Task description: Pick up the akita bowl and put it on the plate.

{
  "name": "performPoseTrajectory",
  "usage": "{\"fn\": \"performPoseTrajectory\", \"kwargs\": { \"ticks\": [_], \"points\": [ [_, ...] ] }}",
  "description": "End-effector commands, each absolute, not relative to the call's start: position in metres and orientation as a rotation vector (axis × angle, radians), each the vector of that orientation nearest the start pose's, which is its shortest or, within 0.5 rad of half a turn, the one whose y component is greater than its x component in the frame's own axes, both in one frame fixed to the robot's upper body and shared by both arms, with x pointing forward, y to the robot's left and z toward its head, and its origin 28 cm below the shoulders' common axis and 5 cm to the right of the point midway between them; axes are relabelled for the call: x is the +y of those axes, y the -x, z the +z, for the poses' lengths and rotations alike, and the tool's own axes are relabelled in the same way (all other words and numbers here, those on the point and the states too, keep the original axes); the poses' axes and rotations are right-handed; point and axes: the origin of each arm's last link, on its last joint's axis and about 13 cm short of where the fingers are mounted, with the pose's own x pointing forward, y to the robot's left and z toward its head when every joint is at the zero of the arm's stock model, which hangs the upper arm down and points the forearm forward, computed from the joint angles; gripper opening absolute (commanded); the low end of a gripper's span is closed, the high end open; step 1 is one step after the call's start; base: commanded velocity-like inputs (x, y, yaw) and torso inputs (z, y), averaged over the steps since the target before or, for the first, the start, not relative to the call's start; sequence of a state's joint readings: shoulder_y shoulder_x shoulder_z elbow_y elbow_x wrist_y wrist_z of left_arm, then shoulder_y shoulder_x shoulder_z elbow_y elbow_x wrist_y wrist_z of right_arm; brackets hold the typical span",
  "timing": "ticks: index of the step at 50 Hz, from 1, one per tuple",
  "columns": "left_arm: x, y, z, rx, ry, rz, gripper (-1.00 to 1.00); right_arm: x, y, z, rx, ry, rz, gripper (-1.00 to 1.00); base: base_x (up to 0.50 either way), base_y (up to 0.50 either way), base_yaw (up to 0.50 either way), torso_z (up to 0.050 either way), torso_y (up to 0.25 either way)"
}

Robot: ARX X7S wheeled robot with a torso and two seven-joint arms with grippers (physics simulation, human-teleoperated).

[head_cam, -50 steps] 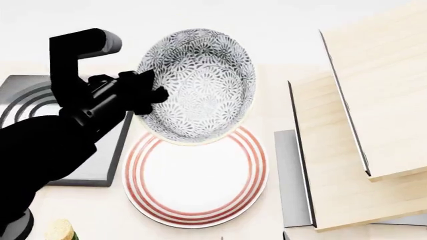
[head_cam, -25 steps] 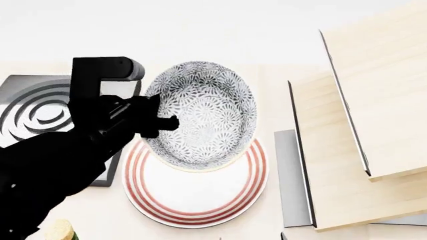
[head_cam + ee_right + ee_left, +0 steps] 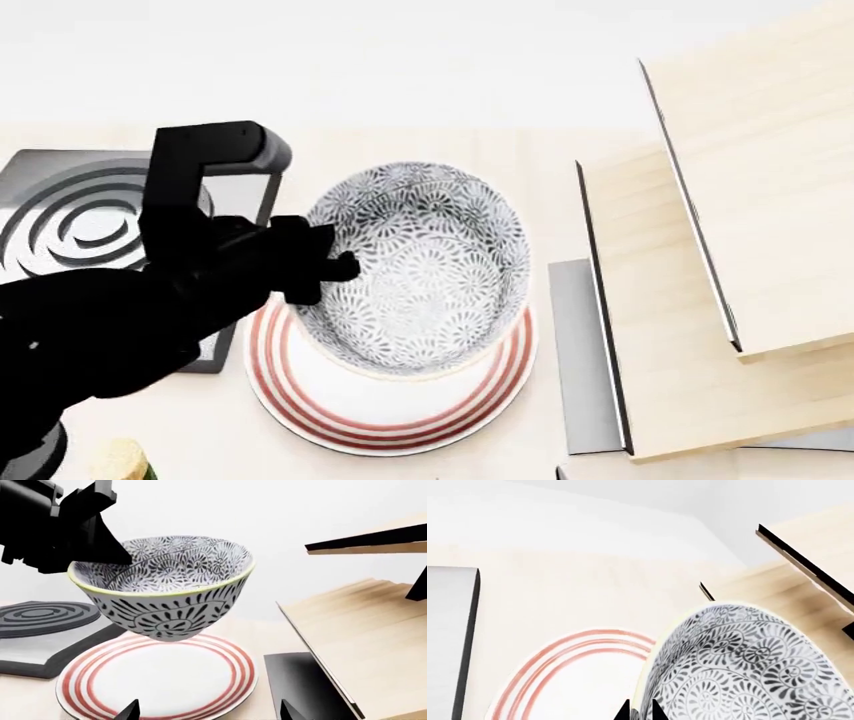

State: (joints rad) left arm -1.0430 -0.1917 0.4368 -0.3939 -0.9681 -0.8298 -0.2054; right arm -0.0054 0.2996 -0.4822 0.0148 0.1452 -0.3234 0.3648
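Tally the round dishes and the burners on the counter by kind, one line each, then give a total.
Patterned bowls: 1, the akita bowl, held above the plate by the left gripper
Red-ringed plates: 1, the plate
Square burners with raised rings: 1, the burner
Total: 3

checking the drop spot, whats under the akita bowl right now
The plate lies directly under the akita bowl, which hangs tilted above it in the left gripper, not touching. In the head view the bowl covers the plate's far part.
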Motion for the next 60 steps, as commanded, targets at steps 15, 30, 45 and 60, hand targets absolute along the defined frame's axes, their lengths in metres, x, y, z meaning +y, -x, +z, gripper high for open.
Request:
{"fn": "performPoseTrajectory", "kwargs": {
  "ticks": [15,30,45,60],
  "points": [
    [0.163,-0.360,0.182,0.463,0.251,-0.460,-1.00,-0.075,-0.189,0.011,-0.197,0.040,0.121,1.00,0.00,0.00,0.00,0.000,0.001],
    [0.163,-0.368,0.172,0.483,0.271,-0.433,-1.00,-0.076,-0.189,0.010,-0.191,0.042,0.120,1.00,0.00,0.00,0.00,0.000,0.000],
    [0.166,-0.381,0.160,0.494,0.287,-0.367,-1.00,-0.075,-0.191,0.006,-0.187,0.045,0.123,1.00,0.00,0.00,0.00,0.000,0.000],
    [0.170,-0.387,0.154,0.498,0.290,-0.319,-1.00,-0.074,-0.191,0.005,-0.184,0.047,0.122,1.00,0.00,0.00,0.00,0.000,0.001]
  ]
}}
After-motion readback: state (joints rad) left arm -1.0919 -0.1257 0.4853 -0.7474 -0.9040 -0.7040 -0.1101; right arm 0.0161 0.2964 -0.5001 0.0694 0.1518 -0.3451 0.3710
